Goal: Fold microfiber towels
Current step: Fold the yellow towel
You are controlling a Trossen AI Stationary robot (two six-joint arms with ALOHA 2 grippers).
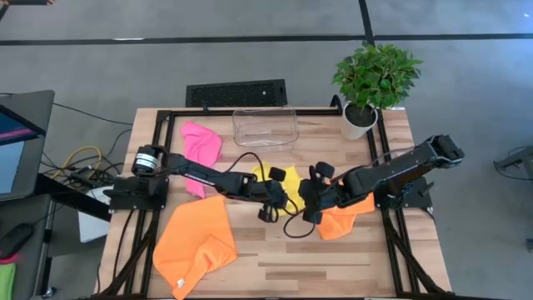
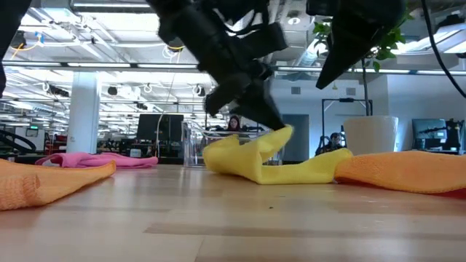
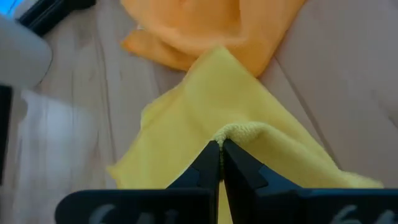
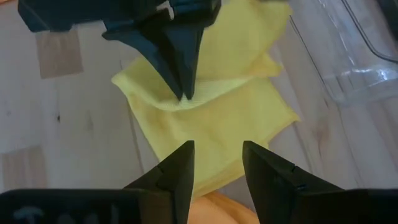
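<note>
Left claw [image 3: 220, 149] pinches yellow towel [image 4: 211, 118] edge; right claw [image 4: 217, 163] gapes above w/ nothing held. Arms hide most of the towel from overhead.

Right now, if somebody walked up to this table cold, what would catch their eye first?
Probably the yellow towel at mid-table, one edge pinched and lifted by the left end effector, with the right end effector open just above it. Next, the bright cloths around it: a large orange towel at the front left, a pink towel at the back left, and another orange towel under the right arm.
</note>
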